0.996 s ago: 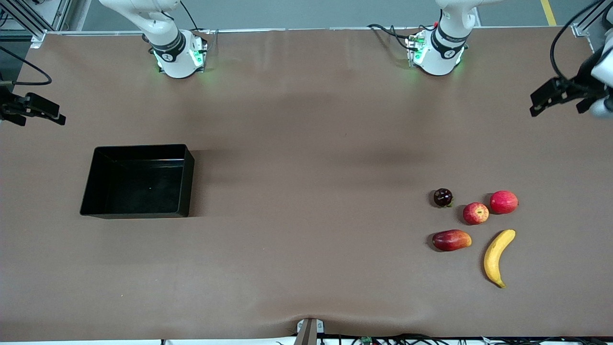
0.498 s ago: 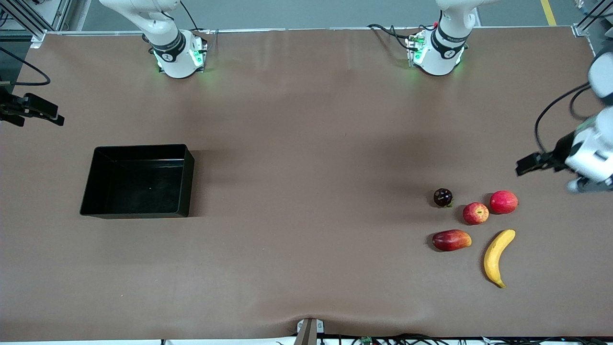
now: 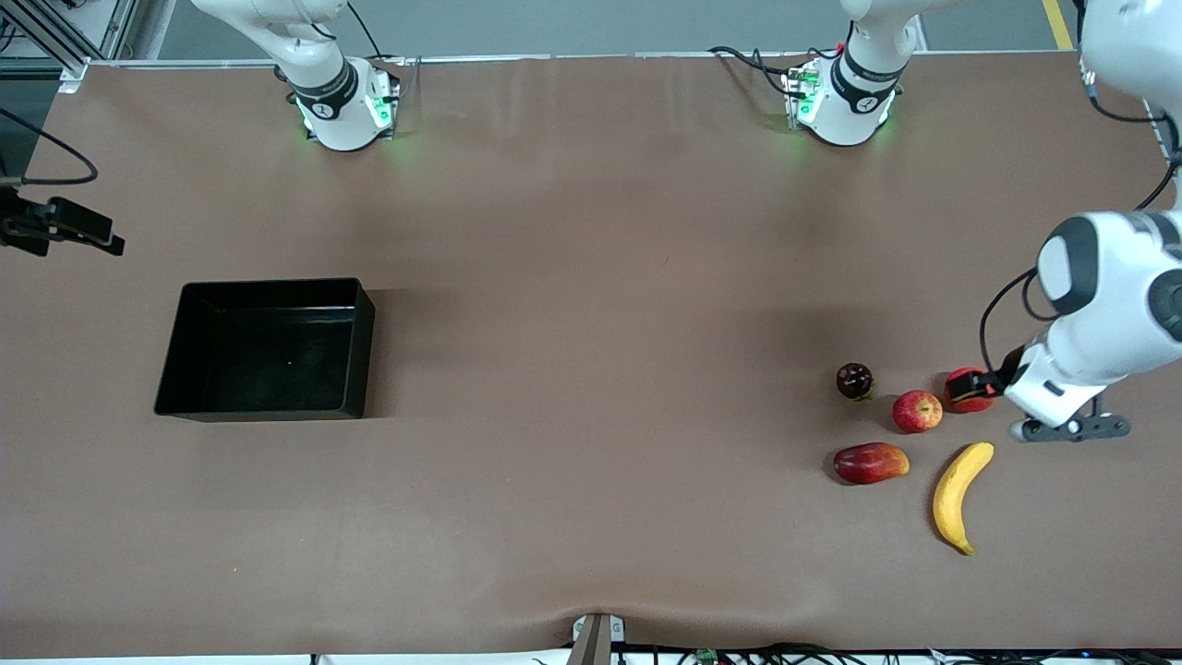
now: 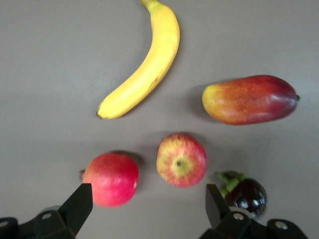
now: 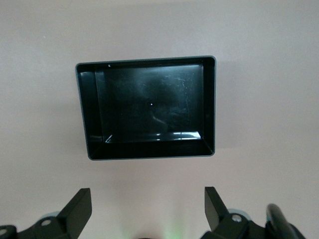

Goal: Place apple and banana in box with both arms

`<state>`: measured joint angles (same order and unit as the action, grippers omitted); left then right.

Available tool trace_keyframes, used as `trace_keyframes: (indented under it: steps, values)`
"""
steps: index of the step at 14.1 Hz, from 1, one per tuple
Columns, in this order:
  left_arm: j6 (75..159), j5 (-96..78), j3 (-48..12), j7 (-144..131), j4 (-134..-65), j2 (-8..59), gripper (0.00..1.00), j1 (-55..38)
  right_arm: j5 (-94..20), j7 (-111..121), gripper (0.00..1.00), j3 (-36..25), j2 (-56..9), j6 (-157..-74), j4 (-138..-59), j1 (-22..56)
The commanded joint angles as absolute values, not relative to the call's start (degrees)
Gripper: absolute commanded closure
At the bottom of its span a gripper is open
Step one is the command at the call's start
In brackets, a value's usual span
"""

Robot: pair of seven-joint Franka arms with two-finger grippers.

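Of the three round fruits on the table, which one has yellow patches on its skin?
The apple, the middle one of the three. Its red skin is mottled with yellow; the pinkish-red fruit is evenly coloured, and the dark fruit is almost black.

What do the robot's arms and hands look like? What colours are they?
Both arms are glossy white with rounded shells and grey-black joint rings, and green lights glow at their bases. Black cables loop along them. The left hand and the right hand each have two flat black fingers with slanted tips on a dark bar with small screws.
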<state>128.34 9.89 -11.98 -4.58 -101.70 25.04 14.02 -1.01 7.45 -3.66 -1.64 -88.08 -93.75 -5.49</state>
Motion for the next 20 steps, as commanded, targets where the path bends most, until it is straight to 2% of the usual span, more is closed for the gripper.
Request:
trace_keyframes:
  steps: [1, 4, 7, 11, 12, 13, 14, 15, 16, 17, 19, 20]
  values:
    - [131.8, 9.8, -12.7, -5.6, -100.2, 28.7, 0.0, 14.2, 0.8, 8.3, 0.0, -3.3, -6.6, -91.1, -93.0, -8.4]
    - [133.3, 7.0, -13.0, -7.5, -100.5, 32.1, 0.0, 13.4, 1.0, 12.6, 0.0, -3.3, -11.4, -94.3, -94.1, -10.8]
    - [133.2, 7.7, -12.9, -6.9, -101.2, 33.5, 0.0, 13.5, 1.1, 13.0, 0.0, -3.3, -13.3, -107.1, -101.6, -12.9]
    - [133.4, 7.8, -12.9, -6.4, -101.1, 35.2, 0.0, 13.7, 1.0, 18.5, 0.0, -3.2, -17.4, -117.3, -106.8, -14.5]
    - [133.4, 7.8, -12.9, -6.3, -101.1, 35.5, 0.13, 13.6, 0.8, 21.9, 0.0, -3.2, -18.4, -122.1, -109.2, -15.5]
    - [133.4, 7.8, -12.9, -6.4, -101.1, 35.5, 0.46, 13.4, 0.4, 23.5, 0.0, -3.1, -18.7, -126.3, -111.8, -16.1]
    - [133.3, 7.8, -12.9, -6.7, -101.1, 35.5, 0.83, 13.4, 0.4, 23.6, 0.0, -3.1, -19.0, -129.4, -113.9, -16.2]
    - [133.0, 7.8, -12.9, -6.3, -101.1, 35.1, 1.0, 13.4, 0.3, 23.6, 0.0, -3.1, -19.5, -130.7, -115.0, -16.3]
    - [132.6, 7.9, -12.9, -6.2, -101.1, 34.3, 1.0, 13.4, 0.3, 23.7, 0.02, -3.1, -20.1, -131.1, -115.1, -16.7]
    - [131.9, 7.9, -12.9, -4.8, -100.9, 32.9, 1.0, 13.5, 0.3, 23.7, 0.22, -3.1, -21.1, -131.3, -115.1, -16.9]
    - [129.1, 7.9, -12.9, -2.2, -100.4, 29.4, 1.0, 13.5, 0.3, 23.8, 0.55, -3.1, -22.8, -132.4, -115.0, -17.7]
    - [126.8, 7.9, -13.0, -2.2, -100.2, 27.4, 1.0, 13.4, 0.2, 23.8, 0.77, -3.1, -23.1, -132.7, -115.0, -17.8]
